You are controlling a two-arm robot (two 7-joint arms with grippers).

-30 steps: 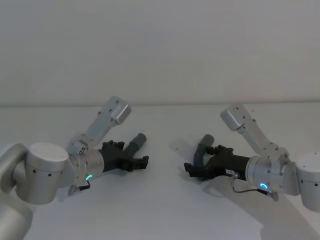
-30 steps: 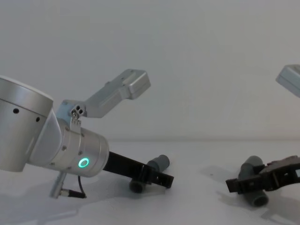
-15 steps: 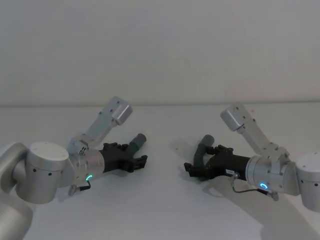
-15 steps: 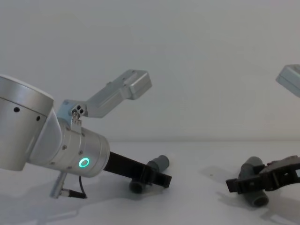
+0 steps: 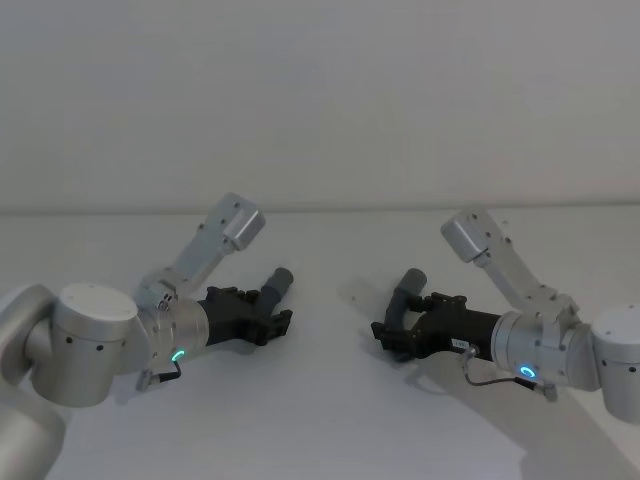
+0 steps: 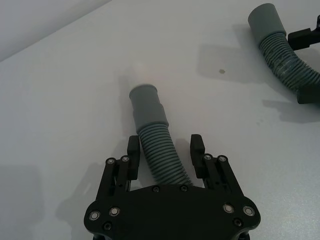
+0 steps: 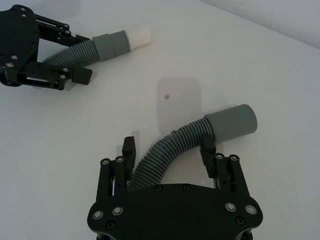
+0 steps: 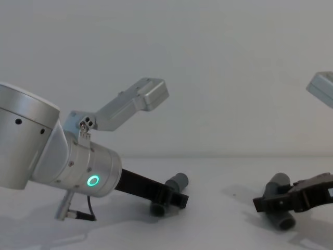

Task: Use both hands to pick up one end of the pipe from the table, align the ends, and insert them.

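Scene: a two-armed robot leans over a plain white worktop [image 5: 320, 420], one arm low on each side, the left arm with a green ring light, the right with a blue one.
Left claw [image 6: 165, 152]: down at the worktop on the robot's left, fingers spread wide. They straddle the ribbed body of the short pipe piece [image 6: 152, 132], one finger just beside it and the other apart from it; nothing is held.
Right claw [image 7: 169, 147]: low on the robot's right, also wide, its fingers on either side of the long pipe piece [image 7: 170, 150], holding nothing.
Short pipe piece: lies flat on the worktop, its white tip [image 6: 142, 74] pointing away from the left claw.
Long pipe piece: lies bent on the worktop, well apart from the short one, its smooth grey cuff [image 7: 231, 122] just past the right fingers.
Step in hand: probably the grasp; both claws are in place but not yet closed.
Next move: likely to close each claw on the ribs close behind the end, lift both pieces, turn the white tip to face the open cuff on one line, then push them together. The soft hose may sag or bend, so a grip close to each end should help.
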